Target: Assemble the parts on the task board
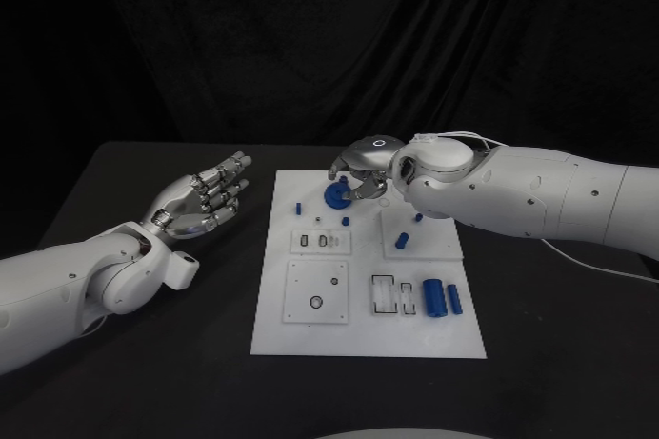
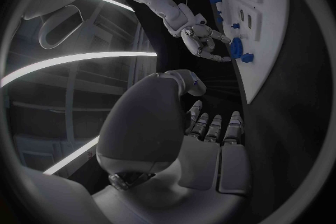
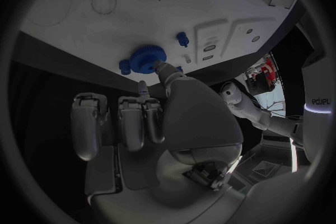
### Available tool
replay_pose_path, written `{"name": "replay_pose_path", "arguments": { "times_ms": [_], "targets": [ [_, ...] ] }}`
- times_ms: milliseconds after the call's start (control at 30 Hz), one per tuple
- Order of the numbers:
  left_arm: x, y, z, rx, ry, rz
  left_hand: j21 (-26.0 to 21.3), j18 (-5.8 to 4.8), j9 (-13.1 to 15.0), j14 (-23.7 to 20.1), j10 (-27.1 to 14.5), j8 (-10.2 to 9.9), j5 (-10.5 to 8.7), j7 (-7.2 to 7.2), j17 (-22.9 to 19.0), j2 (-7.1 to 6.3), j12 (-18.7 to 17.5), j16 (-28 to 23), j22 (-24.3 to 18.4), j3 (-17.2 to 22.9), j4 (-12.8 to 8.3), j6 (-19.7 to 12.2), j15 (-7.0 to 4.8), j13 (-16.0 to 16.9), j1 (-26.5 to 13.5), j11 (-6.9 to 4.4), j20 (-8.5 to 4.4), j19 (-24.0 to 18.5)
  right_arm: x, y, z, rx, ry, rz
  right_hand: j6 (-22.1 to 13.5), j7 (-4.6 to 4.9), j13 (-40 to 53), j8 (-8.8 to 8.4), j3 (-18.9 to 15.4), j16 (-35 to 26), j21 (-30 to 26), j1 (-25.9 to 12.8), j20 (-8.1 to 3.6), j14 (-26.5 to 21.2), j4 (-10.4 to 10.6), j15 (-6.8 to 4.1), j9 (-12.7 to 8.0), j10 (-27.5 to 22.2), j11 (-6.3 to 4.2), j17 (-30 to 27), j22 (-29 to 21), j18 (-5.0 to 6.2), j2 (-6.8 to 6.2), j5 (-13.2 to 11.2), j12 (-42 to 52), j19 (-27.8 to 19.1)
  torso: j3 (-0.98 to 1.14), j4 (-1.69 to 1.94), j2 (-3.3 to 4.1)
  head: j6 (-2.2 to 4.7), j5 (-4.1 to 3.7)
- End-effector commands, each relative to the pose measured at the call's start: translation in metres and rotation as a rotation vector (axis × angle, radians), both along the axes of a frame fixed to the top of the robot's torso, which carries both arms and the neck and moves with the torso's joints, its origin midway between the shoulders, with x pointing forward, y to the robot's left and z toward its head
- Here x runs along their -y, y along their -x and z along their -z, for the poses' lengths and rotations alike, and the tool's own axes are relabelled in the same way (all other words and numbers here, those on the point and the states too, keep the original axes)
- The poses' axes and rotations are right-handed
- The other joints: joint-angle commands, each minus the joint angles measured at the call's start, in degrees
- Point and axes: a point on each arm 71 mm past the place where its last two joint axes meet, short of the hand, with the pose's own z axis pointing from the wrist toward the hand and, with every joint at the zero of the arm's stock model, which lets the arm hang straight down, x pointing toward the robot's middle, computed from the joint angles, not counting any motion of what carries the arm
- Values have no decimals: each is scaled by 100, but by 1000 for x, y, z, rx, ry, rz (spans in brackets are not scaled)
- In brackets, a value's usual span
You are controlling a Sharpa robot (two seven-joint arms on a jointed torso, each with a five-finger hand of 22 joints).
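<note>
The white board (image 1: 369, 339) lies flat in the middle of the black surface (image 1: 563, 363). The right hand (image 1: 366, 168) reaches over the board's far edge, fingers pointing down at a blue gear (image 1: 336, 197) that sits near the board's far left corner. In the right wrist view the thumb touches the gear but a finger (image 3: 162, 70) is off it, so the hand isn't pinching it, while the other fingers stay curled back off the board (image 3: 154, 5). Whether the gear is seated or lifted slightly, I cannot tell.

A small blue peg (image 1: 298, 209) stands just left of the gear, and another small blue piece (image 1: 347, 222) lies just in front of it toward the board's middle. A short blue pin (image 1: 403, 239) stands tilted in the square plate on the right side, with a tiny blue piece (image 1: 417, 217) near it. Two blue cylinders (image 1: 434, 297) lie side by side near the right edge, next to two pale rectangular slots (image 1: 385, 294). A square plate with a small oval hole (image 1: 316, 291) sits at the near left.

The left hand (image 1: 201, 201) hovers over the black surface to the left of the board, palm facing sideways, fingers spread and holding nothing. The left wrist view shows the same fingers (image 2: 213, 129) apart and the right hand (image 2: 206, 42) at the gear (image 2: 236, 48) on the board's edge.
</note>
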Motion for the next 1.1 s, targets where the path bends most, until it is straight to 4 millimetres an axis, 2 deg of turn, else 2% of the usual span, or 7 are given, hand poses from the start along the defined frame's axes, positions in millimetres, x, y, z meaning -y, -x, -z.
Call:
{"name": "replay_pose_path", "arguments": {
  "times_ms": [33, 700, 900, 1100],
  "targets": [
    [1, 2, -4, 49, 42, 28, 28, 98, 3, -2, -7, -11, -16, 11, -7, 5, 0, -21, 10, -6, -25, 19, 53, 7, -33, 30, 27, 3, 2, 1, 1, -4, 8, 7, 4, -11, 1507, -19, 25, 17, -32, -6, -21, 595, -14, -29, -15, 596, -52, 1509, 1328, 90, 35, 9, 15, 208, -1, 1, -1, -8, 4],
    [2, 2, -3, 44, 42, 31, 36, 100, 3, -2, 63, -10, -74, 13, -7, 53, 17, -21, 15, 56, -117, 22, 63, 24, -148, 85, 37, 22, 15, 1, 13, -79, 65, 39, 185, 47, 1507, -36, 140, 17, -88, -4, -18, 595, -80, -12, -114, 596, -20, 1509, 1309, 103, 144, 11, 15, 165, 0, 1, 1, -15, -8],
    [1, 3, -3, 44, 42, 30, 37, 100, 3, -2, 78, -10, -87, 14, -7, 62, 21, -21, 16, 65, -132, 26, 64, 28, -171, 98, 38, 25, 16, 1, 17, -95, 76, 48, 433, 78, 1507, -5, 226, 17, -89, -35, 6, 595, -127, 14, -186, 596, 9, 1509, 1311, 102, 184, 13, 15, 169, -1, -10, -1, -28, 17],
    [1, 3, -2, 43, 42, 30, 37, 100, 3, -2, 78, -10, -87, 14, -7, 62, 21, -21, 16, 65, -132, 26, 64, 28, -171, 98, 38, 25, 20, 0, 20, -100, 80, 63, 641, 121, 1507, 7, 307, 17, -97, -96, 28, 595, -150, 37, -257, 596, 41, 1509, 1309, 103, 205, 11, 15, 166, -2, 7, 0, -23, 15]
  ]
}}
